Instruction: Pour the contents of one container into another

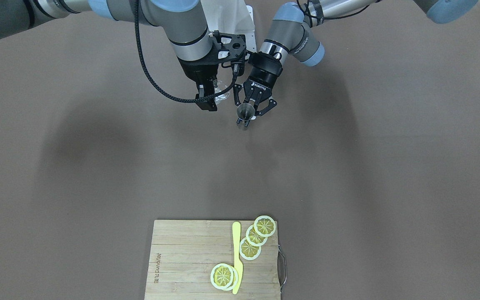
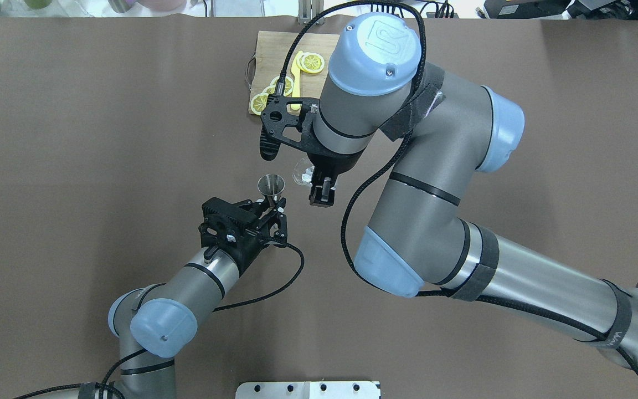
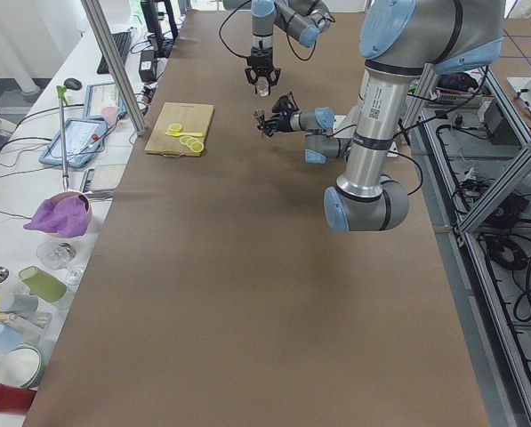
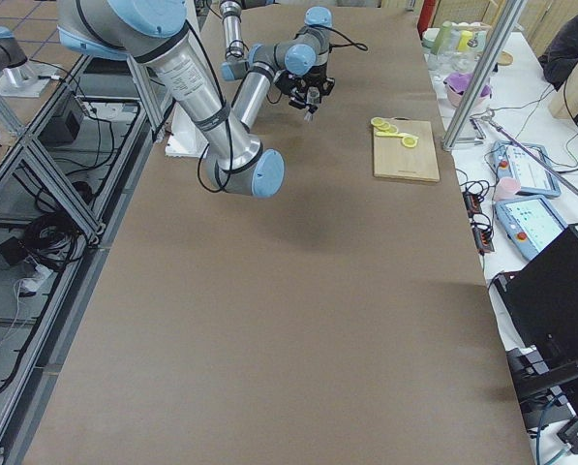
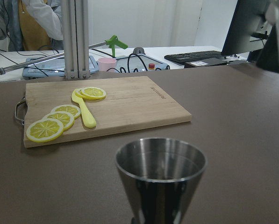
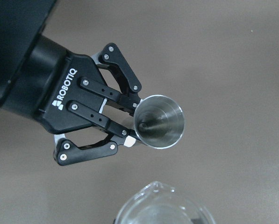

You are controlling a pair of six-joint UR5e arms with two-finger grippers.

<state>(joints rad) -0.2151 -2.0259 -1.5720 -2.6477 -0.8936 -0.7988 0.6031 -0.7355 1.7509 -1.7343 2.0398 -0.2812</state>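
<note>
A steel cone-shaped jigger [image 2: 271, 185] stands upright above the table, with my left gripper [image 2: 273, 209] shut on its lower half. The right wrist view looks down into the jigger [image 6: 159, 121] and on the left gripper [image 6: 132, 122]. My right gripper [image 2: 310, 180] is shut on a clear glass cup [image 2: 301, 172], held just to the right of the jigger and apart from it. The cup's spouted rim [image 6: 160, 205] points toward the jigger. Nothing is flowing between them. In the front view, the jigger [image 1: 245, 112] and the cup [image 1: 222, 89] sit close together.
A wooden cutting board [image 1: 181, 258] lies at the table's far edge, carrying lemon slices [image 1: 250, 249] and a yellow knife [image 1: 236, 258]. Brown table surface stretches out on both sides. Cups and devices crowd the bench [image 3: 34, 285] beyond the table.
</note>
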